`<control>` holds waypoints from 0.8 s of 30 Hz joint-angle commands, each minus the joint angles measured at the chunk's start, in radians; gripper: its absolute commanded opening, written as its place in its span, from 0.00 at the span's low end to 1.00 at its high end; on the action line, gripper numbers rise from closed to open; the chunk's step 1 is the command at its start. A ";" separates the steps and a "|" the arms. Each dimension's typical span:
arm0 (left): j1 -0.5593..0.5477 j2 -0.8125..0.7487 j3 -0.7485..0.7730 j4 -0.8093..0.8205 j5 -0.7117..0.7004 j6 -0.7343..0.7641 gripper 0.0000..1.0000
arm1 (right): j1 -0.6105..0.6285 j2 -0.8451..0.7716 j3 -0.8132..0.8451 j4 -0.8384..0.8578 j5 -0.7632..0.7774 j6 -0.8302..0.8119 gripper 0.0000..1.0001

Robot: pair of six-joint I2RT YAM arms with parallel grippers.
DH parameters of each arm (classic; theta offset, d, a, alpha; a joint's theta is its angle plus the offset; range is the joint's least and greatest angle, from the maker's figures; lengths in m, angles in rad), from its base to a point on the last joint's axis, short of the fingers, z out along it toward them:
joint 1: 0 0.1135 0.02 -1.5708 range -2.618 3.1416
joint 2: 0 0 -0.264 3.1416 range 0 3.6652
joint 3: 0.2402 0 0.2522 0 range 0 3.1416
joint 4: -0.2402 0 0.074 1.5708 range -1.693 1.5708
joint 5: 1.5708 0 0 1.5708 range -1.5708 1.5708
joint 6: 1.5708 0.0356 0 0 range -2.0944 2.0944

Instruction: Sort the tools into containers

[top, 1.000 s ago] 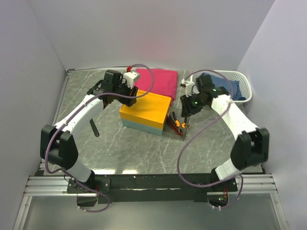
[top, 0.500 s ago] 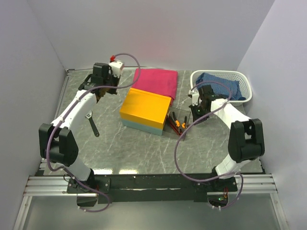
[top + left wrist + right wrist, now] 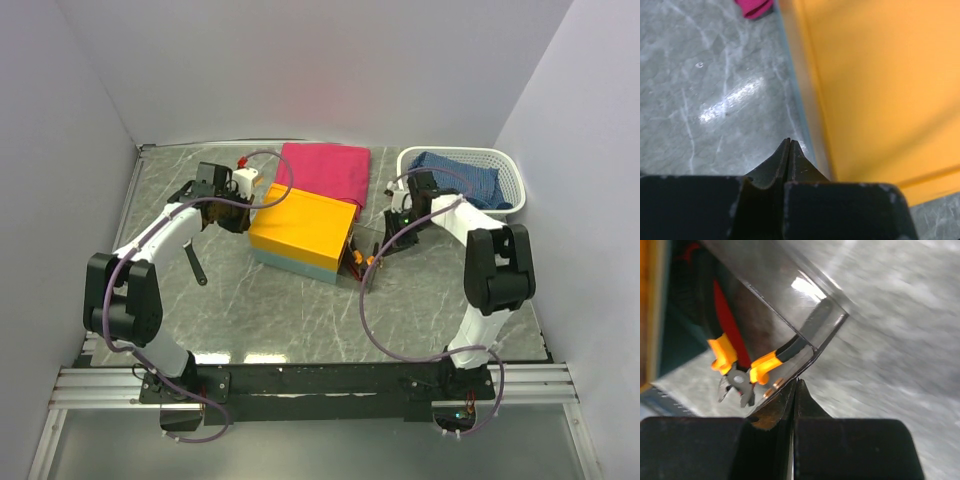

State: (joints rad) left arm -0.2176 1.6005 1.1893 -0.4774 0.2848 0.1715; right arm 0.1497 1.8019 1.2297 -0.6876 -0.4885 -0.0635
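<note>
The box has an orange-yellow top and a pale teal base and stands mid-table. Its orange top fills the right of the left wrist view. My left gripper is shut and empty, low beside the box's left side, its tips over bare table. The clear drawer stands open at the box's right end. In it lie orange-handled pliers and a red-handled tool. My right gripper is shut, its tip at the drawer's corner. A dark wrench lies left of the box.
A white slotted basket at the back right holds a blue cloth. A pink folded cloth lies behind the box. Grey walls close in on the left, the back and the right. More tools lie by the box's right end.
Both grippers have shut. The left one left the box's top, swung back-left, then dropped beside the box's left side. The right one came down to the clear drawer's corner.
</note>
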 commanded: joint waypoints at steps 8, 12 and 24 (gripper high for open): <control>-0.005 0.001 0.050 -0.018 0.154 0.036 0.05 | 0.117 0.134 0.109 0.124 -0.349 0.221 0.00; -0.006 0.006 0.050 -0.023 0.171 0.036 0.05 | 0.145 0.180 0.139 0.169 -0.444 0.296 0.02; 0.015 -0.060 0.087 0.006 -0.322 -0.095 0.53 | 0.137 0.111 0.122 0.091 -0.406 0.223 0.28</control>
State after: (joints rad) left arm -0.2043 1.6020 1.2110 -0.5159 0.2306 0.1757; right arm 0.2661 2.0064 1.3361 -0.5388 -0.8490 0.2256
